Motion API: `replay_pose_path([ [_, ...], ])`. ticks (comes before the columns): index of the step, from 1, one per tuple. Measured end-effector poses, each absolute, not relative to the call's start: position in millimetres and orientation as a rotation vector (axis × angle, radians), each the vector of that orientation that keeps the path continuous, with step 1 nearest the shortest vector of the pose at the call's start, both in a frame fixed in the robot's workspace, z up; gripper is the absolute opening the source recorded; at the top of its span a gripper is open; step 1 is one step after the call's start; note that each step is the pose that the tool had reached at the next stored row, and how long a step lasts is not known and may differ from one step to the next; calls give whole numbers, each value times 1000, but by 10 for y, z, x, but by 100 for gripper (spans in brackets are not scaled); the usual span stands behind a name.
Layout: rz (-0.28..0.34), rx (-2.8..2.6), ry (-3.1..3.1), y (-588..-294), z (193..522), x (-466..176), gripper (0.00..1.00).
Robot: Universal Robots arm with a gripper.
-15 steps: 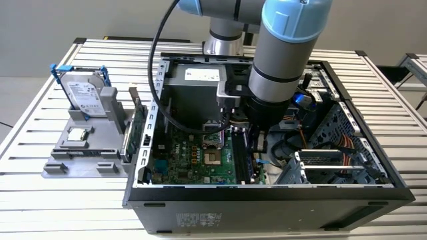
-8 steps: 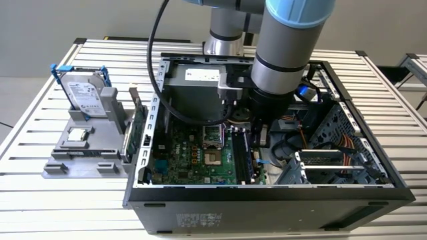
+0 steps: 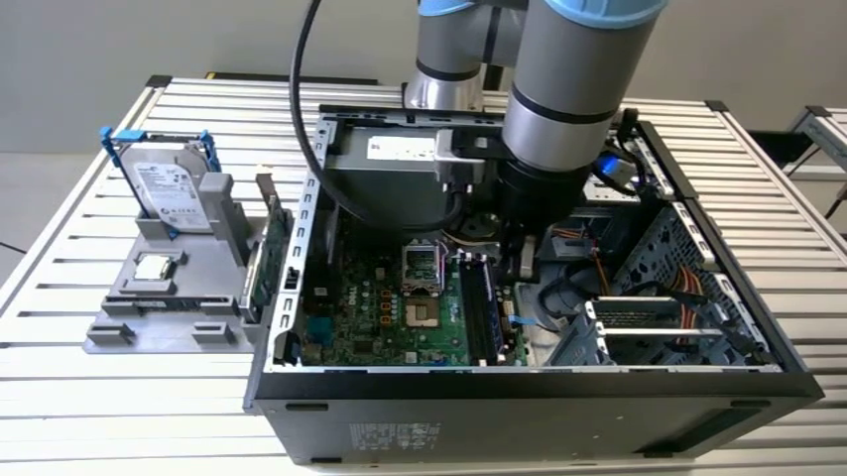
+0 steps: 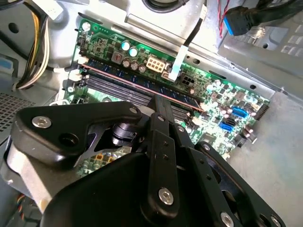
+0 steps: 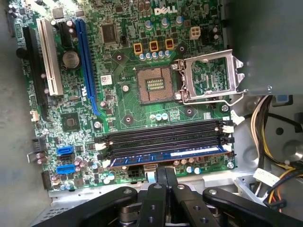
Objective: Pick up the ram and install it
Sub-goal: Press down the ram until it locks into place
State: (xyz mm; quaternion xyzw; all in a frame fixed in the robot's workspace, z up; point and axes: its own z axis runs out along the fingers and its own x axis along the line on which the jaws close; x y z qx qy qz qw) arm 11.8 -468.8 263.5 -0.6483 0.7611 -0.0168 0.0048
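the ram (image 5: 165, 156) lies seated in the outermost of the four long black memory slots (image 5: 163, 137) on the green motherboard (image 5: 123, 90), a thin blue-green stick with a pale label strip along its length; in the second wrist view it shows as a dark bar with a reddish top edge (image 4: 142, 85). the gripper (image 5: 163, 177) hangs just beside it, its black metal fingers pressed together with nothing between them, the linkage bolted with bright round screws. white latches (image 5: 229, 126) sit at the slot ends. the open square cpu socket (image 5: 155, 85) has its shiny steel frame (image 5: 208, 78) swung up. writing on the board is left unread. in the exterior view the grey arm (image 3: 569, 109) reaches into the open black computer case (image 3: 530, 397) on a ribbed aluminium table (image 3: 79, 397); a silver drive in a blue frame (image 3: 170, 193) stands on a grey fixture to the exterior view's left.
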Motion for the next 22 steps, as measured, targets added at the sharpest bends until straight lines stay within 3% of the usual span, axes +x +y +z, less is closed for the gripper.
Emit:
replay_pose_path([
  [22,-51,-2032,2385,-4688,2794,118,0],
])
